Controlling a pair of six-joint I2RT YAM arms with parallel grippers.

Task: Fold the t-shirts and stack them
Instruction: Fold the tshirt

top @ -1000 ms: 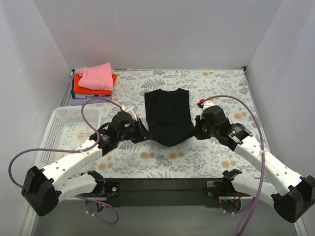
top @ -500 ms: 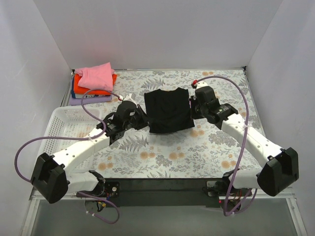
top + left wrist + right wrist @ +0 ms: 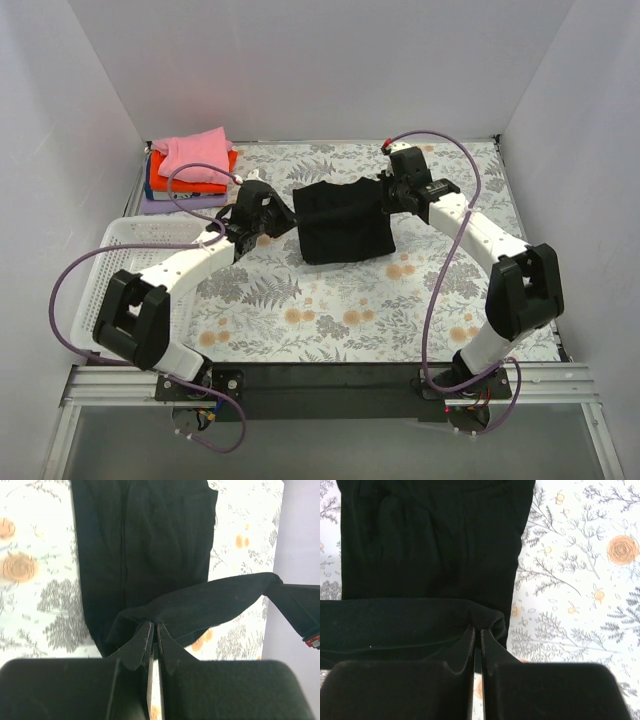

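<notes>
The black t-shirt point(image 3: 343, 228) lies folded on the flowered tablecloth at centre. Its lower hem is lifted and stretched taut between my two grippers above the far half of the shirt. My left gripper point(image 3: 288, 211) is shut on the hem's left corner; in the left wrist view point(image 3: 154, 626) the cloth point(image 3: 150, 555) hangs from the fingertips. My right gripper point(image 3: 384, 194) is shut on the right corner; the right wrist view point(image 3: 477, 630) shows the cloth point(image 3: 430, 545) pinched there. A pink t-shirt point(image 3: 197, 155) tops an orange one point(image 3: 188, 184) on the stack at back left.
A white mesh basket point(image 3: 130, 265) stands at the left, under the left arm's cable. Blue and lilac cloth point(image 3: 160, 203) lies under the orange t-shirt. White walls close the back and both sides.
Both grippers have carried the black t-shirt's lower hem from the near side up and away, folding the bottom half over towards the collar. The arms have stretched farther out.
</notes>
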